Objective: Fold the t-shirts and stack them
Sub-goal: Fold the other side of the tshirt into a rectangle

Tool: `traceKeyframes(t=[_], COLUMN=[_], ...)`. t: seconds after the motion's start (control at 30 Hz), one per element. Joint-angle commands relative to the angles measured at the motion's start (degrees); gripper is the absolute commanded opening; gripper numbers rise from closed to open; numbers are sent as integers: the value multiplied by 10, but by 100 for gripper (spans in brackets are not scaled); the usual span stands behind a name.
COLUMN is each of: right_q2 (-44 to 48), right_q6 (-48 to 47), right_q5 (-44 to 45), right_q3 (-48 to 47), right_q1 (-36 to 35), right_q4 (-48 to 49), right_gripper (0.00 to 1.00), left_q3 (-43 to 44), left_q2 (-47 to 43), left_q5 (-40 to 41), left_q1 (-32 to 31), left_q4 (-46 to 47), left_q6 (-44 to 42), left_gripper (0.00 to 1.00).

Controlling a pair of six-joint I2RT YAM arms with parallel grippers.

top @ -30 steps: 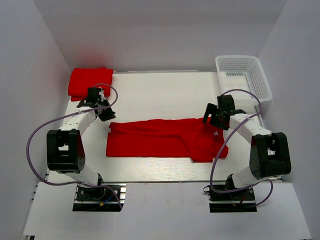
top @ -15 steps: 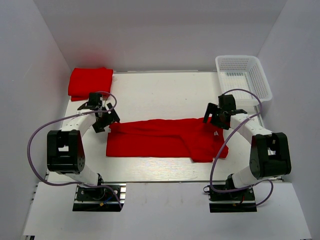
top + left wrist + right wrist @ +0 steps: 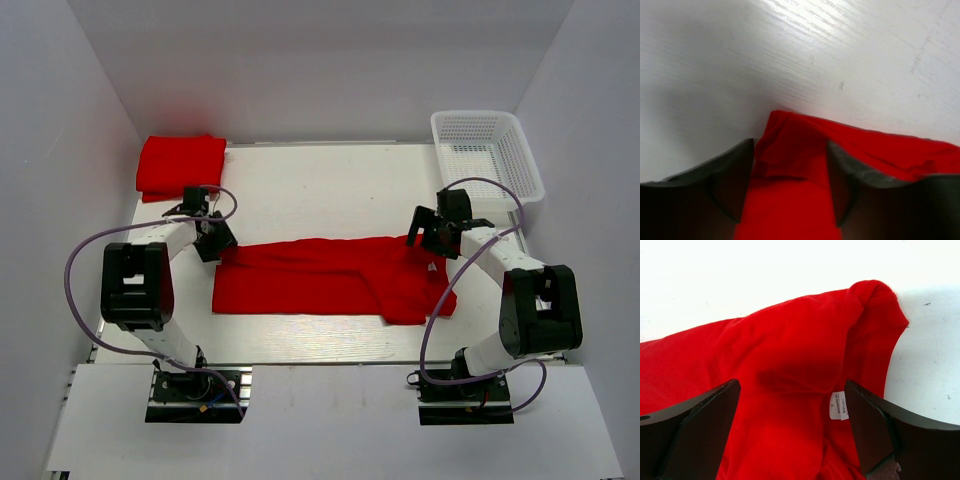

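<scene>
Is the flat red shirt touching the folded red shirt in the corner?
Apart. The top view shows a strip of bare white table between the flat shirt and the folded shirt at the far left corner.

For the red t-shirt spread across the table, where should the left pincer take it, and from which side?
Grip the far-left corner of the red t-shirt, coming straight down from above with the left pincer. There the doubled fabric seems to bunch into a small fold on the table, and the open fingers straddle it, so closing would probably catch both layers.
</scene>
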State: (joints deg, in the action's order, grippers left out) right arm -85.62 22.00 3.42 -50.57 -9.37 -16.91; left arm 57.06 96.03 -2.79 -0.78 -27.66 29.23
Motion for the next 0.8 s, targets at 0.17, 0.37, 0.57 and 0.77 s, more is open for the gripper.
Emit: traceKeyframes(t=[0.17, 0.37, 0.57, 0.77], right_q2=[6, 2, 1, 1], right_q6=[-7, -7, -6, -6], right_q5=[7, 6, 6, 9], right_q3=[-8, -9, -8, -5], right_q1=[3, 3, 3, 3], right_q4=[8, 10, 14, 15], right_gripper=[90, 90, 90, 90], left_q3=[17, 38, 78, 41], left_q2=[-1, -26, -26, -64], left_q5=[-15, -15, -27, 12], left_q1=[-3, -3, -3, 2], left_q4=[20, 25, 15, 15], left_q6=[-1, -1, -12, -2], left_gripper=[0, 0, 0, 0])
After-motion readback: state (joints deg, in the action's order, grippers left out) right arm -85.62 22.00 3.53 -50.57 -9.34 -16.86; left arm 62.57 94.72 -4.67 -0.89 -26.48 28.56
